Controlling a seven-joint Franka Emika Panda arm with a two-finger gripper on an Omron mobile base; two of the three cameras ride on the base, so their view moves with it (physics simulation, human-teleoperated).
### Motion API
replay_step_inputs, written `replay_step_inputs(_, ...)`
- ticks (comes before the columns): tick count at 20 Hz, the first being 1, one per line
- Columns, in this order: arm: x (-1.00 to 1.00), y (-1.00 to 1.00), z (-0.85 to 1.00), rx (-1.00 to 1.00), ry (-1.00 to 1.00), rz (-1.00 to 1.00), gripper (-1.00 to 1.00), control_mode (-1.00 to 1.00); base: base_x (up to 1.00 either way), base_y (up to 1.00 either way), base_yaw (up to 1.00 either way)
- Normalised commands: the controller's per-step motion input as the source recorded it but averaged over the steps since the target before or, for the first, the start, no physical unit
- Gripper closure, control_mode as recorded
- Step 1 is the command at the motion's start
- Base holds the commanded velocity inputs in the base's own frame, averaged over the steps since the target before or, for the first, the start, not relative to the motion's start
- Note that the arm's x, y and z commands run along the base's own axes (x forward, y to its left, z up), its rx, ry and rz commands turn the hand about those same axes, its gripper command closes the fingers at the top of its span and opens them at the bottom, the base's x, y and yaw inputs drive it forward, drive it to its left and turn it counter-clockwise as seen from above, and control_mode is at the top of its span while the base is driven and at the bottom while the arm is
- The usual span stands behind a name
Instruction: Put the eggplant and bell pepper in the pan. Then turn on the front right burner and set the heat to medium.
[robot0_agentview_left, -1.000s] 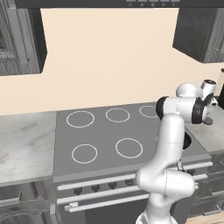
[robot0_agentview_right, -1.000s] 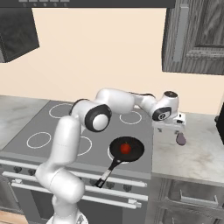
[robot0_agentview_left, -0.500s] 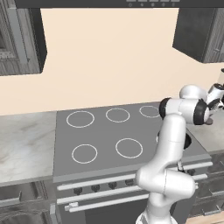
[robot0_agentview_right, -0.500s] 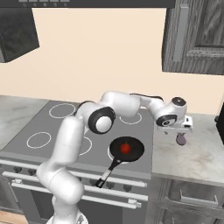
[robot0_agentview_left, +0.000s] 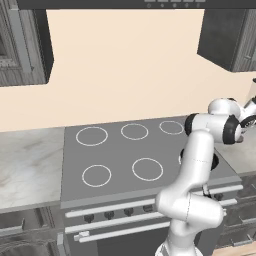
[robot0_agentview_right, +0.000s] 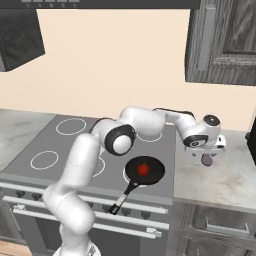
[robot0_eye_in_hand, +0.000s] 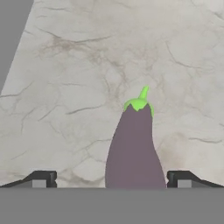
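I hold my gripper (robot0_agentview_right: 207, 156) out over the marble worktop (robot0_agentview_right: 227, 175) to the right of the cooktop (robot0_agentview_right: 60, 145), its jaws spread wide and closed on nothing. The eggplant (robot0_eye_in_hand: 134, 148) lies on the worktop right below my hand. In the hand view it sits between my two fingertips (robot0_eye_in_hand: 41, 178) with a clear gap only on the left, its green stem pointing away from me. From the right base view it shows as a small purple lump just under the hand.

The bell pepper (robot0_agentview_right: 143, 169) rests in the middle of the pan (robot0_agentview_right: 145, 170). The pan sits on the front right burner (robot0_agentview_right: 131, 176), near the cooktop's front edge, with its long handle angled toward the oven knobs (robot0_agentview_right: 125, 214).

I can read no brand, label or writing on any of these things. The marks on the hood above are too small to make out.
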Motion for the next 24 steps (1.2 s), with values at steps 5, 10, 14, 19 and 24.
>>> replay_step_inputs(5,0.01,-0.17,0.0,0.0,0.01,0.02,-1.0,-1.0,0.0,0.0,0.0)
replay_step_inputs(10,0.07,-0.05,0.0,0.0,0.03,0.0,-1.0,-1.0,0.0,0.0,0.0)
replay_step_inputs(14,0.0,0.0,-0.02,0.0,0.06,0.0,-1.0,-1.0,0.0,0.0,0.0)
replay_step_inputs(19,0.0,0.0,-0.28,0.0,0.1,0.0,-1.0,-1.0,0.0,0.0,0.0)
replay_step_inputs(24,0.0,0.0,-0.26,0.0,0.04,0.0,-1.0,-1.0,0.0,0.0,0.0)
